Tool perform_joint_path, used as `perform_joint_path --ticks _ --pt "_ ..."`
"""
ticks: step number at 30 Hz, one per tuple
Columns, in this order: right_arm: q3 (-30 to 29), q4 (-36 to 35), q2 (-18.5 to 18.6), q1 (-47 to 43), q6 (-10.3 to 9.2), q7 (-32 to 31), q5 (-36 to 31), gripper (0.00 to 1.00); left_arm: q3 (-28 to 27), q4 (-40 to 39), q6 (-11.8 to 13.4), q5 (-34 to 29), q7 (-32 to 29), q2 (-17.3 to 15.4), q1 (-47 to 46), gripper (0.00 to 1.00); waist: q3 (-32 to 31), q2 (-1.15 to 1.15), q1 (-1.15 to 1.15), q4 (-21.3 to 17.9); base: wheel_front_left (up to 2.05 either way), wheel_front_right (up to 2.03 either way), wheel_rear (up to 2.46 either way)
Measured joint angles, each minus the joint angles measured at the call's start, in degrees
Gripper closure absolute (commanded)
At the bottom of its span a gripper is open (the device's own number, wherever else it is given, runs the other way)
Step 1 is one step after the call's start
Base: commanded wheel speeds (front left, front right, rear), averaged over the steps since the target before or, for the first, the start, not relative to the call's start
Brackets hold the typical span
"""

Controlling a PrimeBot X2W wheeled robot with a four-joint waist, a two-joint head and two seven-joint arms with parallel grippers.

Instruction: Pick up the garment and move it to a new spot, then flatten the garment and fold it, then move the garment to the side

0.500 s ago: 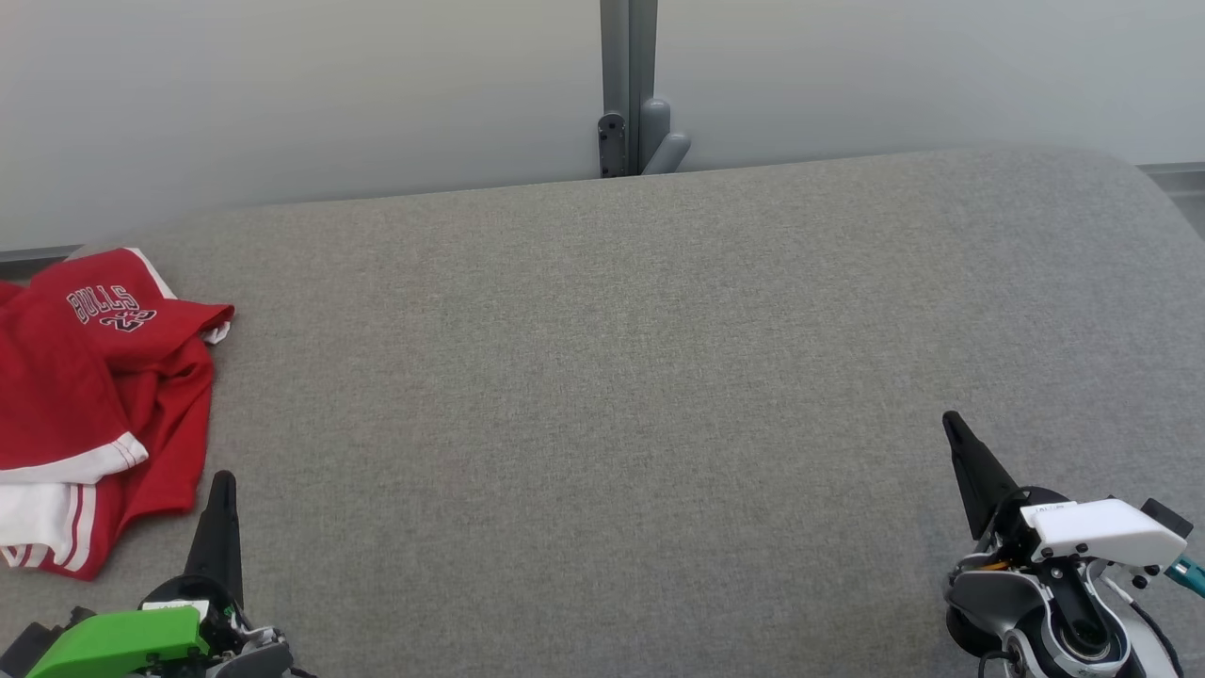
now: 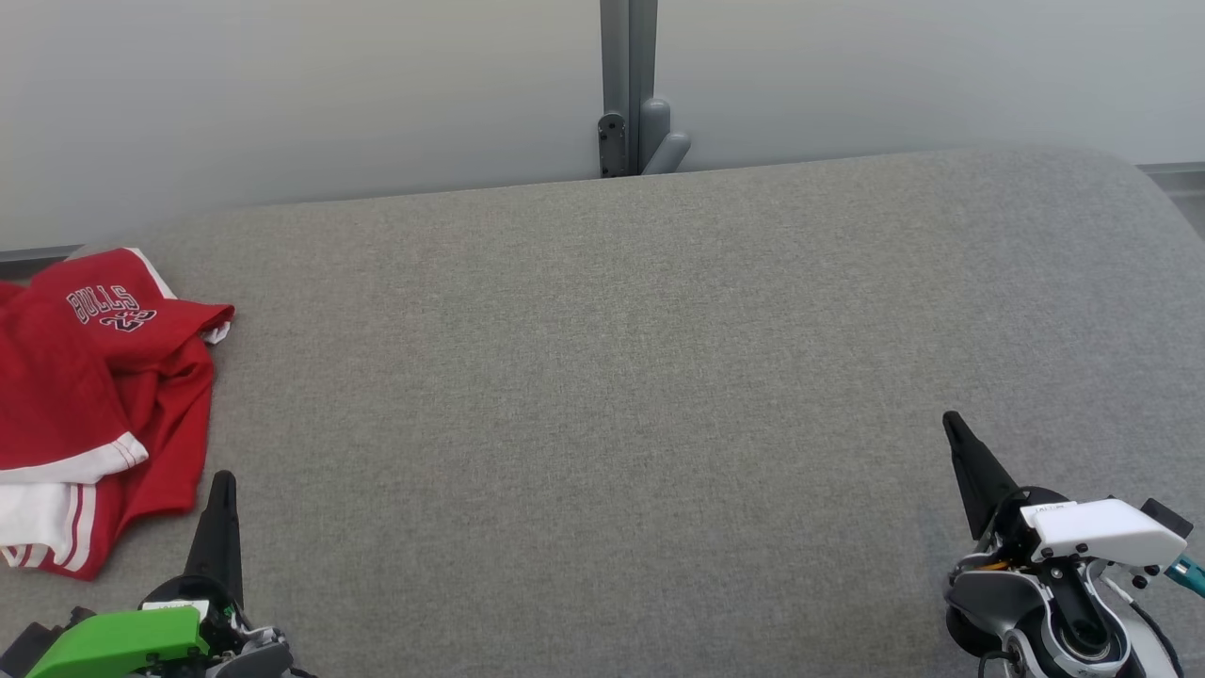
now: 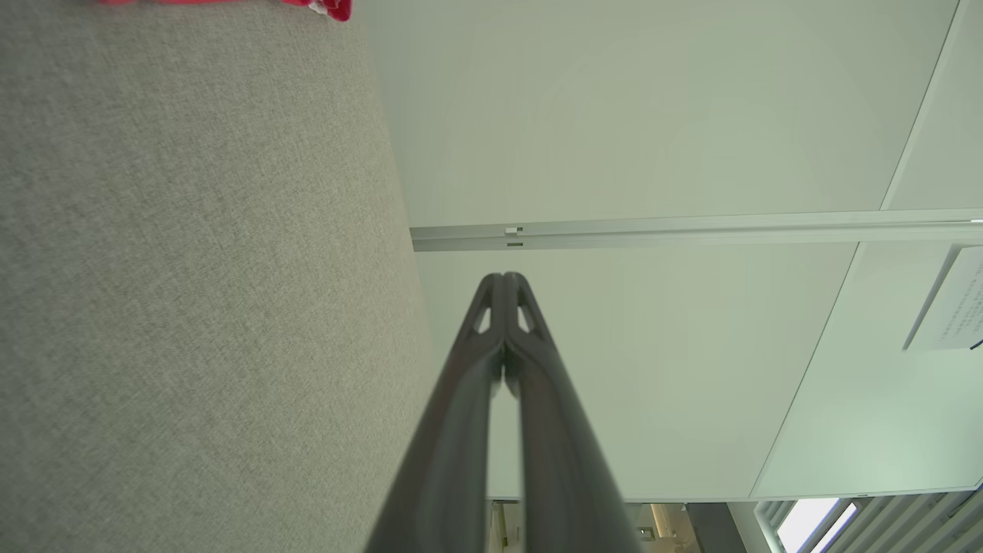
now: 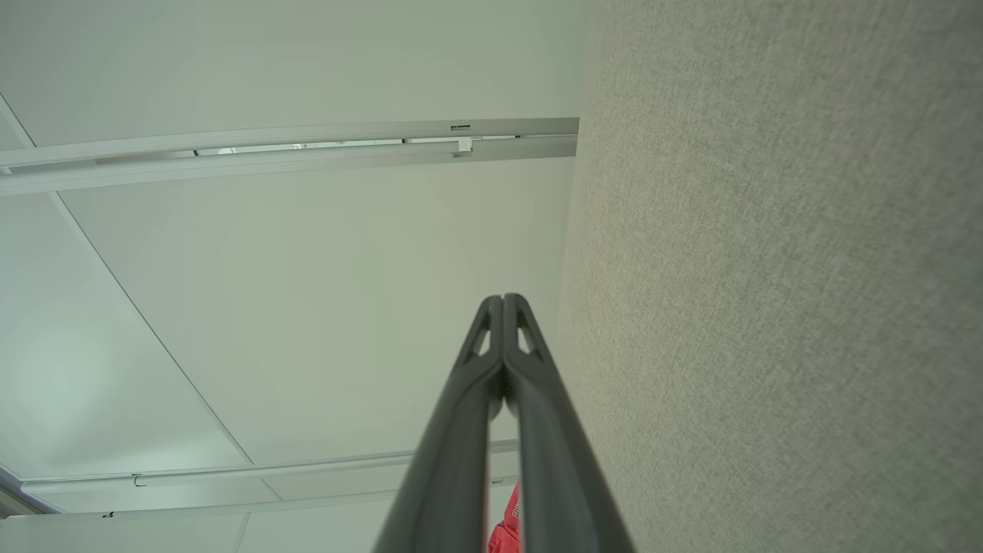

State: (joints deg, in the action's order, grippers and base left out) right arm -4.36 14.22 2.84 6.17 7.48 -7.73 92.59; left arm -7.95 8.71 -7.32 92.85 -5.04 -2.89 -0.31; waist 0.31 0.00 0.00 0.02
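The garment (image 2: 94, 395) is a red sports jersey with white trim and lettering, lying crumpled at the far left of the grey fabric surface. A red sliver of the garment (image 3: 322, 6) also peeks in at the top of the left wrist view, and a bit of the garment (image 4: 505, 530) appears low in the right wrist view. My left gripper (image 2: 223, 482) stands at the lower left, just right of the garment's lower edge, shut and empty, as the left gripper (image 3: 504, 278) tips meet. My right gripper (image 2: 951, 422) stands at the lower right, far from the garment, shut with nothing in it; the right gripper (image 4: 503, 299) tips touch.
The grey fabric surface (image 2: 612, 395) stretches wide across the head view. A pale wall with a grey vertical post and bracket (image 2: 629, 122) runs behind its far edge.
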Motion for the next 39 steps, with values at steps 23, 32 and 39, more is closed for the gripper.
perform_joint_path --ticks 23,32,39 --pt "0.6 0.3 0.5 -1.7 -0.02 3.6 -6.6 0.00 3.4 1.3 0.3 -4.8 3.3 0.1 -0.8 0.00 0.0 0.00 0.00 0.0 0.00 0.00 0.00" --pt "1.0 -3.5 1.5 -1.1 -0.02 6.0 -21.0 0.00 4.8 -0.1 0.3 -17.2 5.3 -0.3 -2.9 0.00 -0.1 0.00 0.00 0.0 0.00 0.00 0.00" --pt "1.7 -5.8 2.2 -1.1 -0.02 7.7 -30.3 0.00 7.3 -0.9 0.9 -27.3 6.8 -1.6 -4.1 0.00 -0.3 0.00 0.00 0.0 0.00 0.00 0.00"
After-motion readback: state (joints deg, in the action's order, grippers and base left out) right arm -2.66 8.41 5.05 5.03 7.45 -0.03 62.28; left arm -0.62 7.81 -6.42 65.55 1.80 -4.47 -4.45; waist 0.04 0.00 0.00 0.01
